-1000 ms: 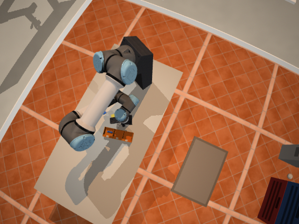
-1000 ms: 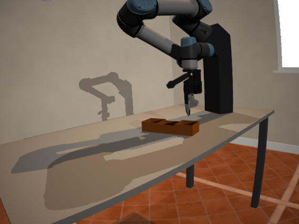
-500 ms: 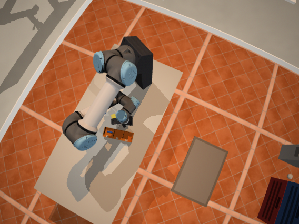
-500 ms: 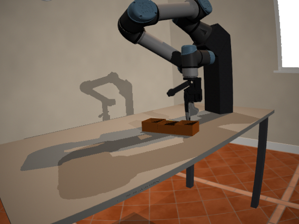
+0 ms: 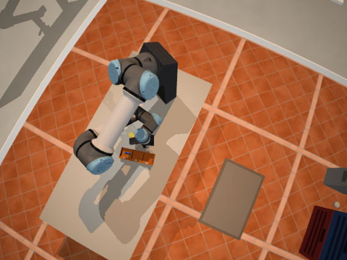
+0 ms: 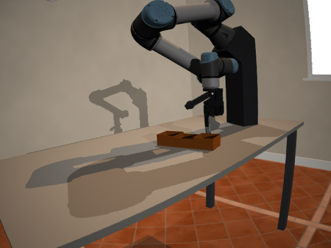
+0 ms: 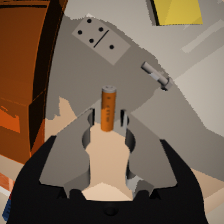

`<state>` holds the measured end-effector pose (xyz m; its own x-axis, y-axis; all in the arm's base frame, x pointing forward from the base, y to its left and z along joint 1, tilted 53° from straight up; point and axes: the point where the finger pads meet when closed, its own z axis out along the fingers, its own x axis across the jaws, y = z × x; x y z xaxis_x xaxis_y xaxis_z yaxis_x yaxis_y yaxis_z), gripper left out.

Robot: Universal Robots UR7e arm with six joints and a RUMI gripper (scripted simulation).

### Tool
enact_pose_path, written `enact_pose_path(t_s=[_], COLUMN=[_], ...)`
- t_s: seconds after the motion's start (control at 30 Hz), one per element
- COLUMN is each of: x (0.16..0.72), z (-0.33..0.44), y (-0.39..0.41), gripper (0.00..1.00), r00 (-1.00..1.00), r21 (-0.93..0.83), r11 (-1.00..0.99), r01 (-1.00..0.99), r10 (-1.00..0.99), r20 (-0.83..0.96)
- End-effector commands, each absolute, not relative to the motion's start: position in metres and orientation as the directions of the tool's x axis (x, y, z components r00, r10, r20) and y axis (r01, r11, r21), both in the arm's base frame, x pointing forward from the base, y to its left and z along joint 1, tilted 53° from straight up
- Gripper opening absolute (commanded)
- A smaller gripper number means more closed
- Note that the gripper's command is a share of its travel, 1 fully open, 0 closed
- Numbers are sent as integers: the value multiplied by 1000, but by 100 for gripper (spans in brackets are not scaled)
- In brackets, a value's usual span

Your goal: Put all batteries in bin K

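orange battery (image 7: 108, 109) seemingly between gripper fingertips

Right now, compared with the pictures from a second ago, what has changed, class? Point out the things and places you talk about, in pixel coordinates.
The gripper (image 5: 146, 146) (image 6: 208, 132) (image 7: 107, 110) has moved down toward the table top (image 5: 73, 210) (image 6: 96, 227). It holds nothing: its fingers stand apart either side of the orange battery (image 7: 107, 112). The bins (image 5: 129, 159) (image 6: 185, 141) (image 7: 14, 95) stayed put, upright.
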<state>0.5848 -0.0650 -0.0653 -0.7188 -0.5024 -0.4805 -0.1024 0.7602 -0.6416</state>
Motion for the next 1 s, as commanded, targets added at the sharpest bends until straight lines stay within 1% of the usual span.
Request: enact_pose_path(t_s=[0.0, 0.43, 0.47, 0.97], x=[587, 587, 587, 587], z=[-67, -67, -67, -67], y=[-66, -66, -66, -66], gripper=[17, 17, 0, 0], r00=[-718, -718, -718, -718], r21=[-642, -642, -642, -642], r11=[760, 760, 760, 760], r01=[-102, -102, -102, -102], r10=[-503, -503, -503, -503], r20=[-481, -481, -481, -481])
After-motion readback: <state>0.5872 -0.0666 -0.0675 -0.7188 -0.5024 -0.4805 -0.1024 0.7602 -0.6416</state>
